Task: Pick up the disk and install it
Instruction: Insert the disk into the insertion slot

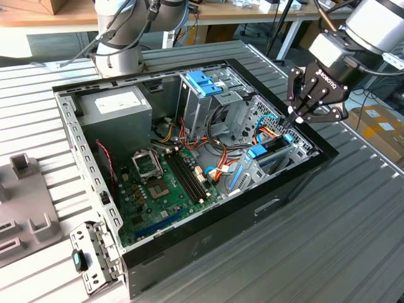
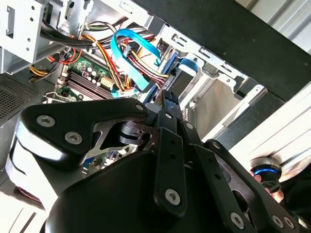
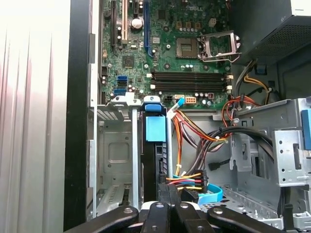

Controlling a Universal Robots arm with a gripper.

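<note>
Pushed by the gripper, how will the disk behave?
The disk stands on edge between bay walls, so it probably slides rather than tips. It looks rigid, metal-bodied, likely heavy for its size.

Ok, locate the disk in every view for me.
Exterior view: disk on edge in the front bay, toward the exterior view's right.
First wrist view: disk in the bay near the memory slots.
Second wrist view: disk in the bay past the blue cable.
Shared landmark: memory slots.

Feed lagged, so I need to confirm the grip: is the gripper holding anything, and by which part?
Cannot tell. The gripper is at the end of the disk, which stands edge-on in its bay. An actual grip is not visible.
</note>
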